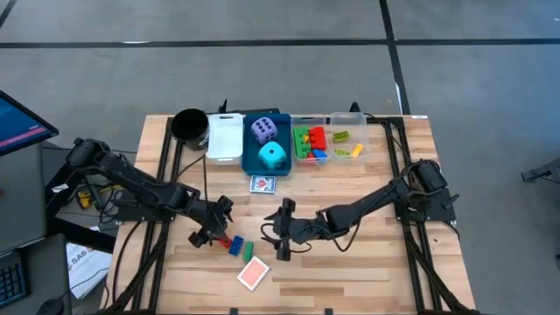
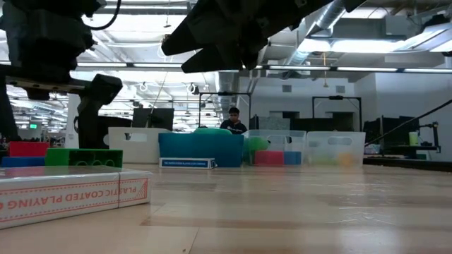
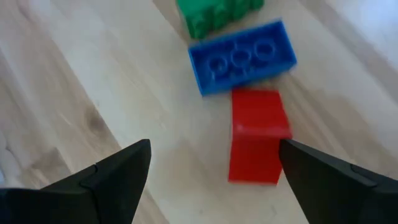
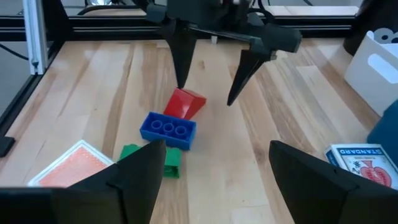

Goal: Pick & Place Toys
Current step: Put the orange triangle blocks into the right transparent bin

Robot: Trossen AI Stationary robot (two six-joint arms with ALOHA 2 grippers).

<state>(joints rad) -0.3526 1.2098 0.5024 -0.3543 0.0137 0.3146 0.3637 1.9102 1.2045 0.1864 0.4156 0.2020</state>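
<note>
From above I count both dice [image 1: 267, 144] already in the blue bin [image 1: 285, 122] and several bricks in the clear bin [image 1: 331, 120], while a red brick [image 1: 225, 241], blue brick [image 1: 235, 246], green brick [image 1: 248, 252] and two card packs [image 1: 254, 274] are left on the table [image 1: 367, 262]. My left wrist view shows the left gripper [image 3: 211, 171] spread wide, empty, with the red brick just beside one fingertip. In my right wrist view the right gripper [image 4: 214, 163] hangs open and empty just short of those bricks.

Readable print on two card boxes
The near card box [image 2: 70, 192] is showing "PLASTIC COATED PLAYING"; the blue card box [image 4: 360, 163] is showing "STANDARD".
</note>
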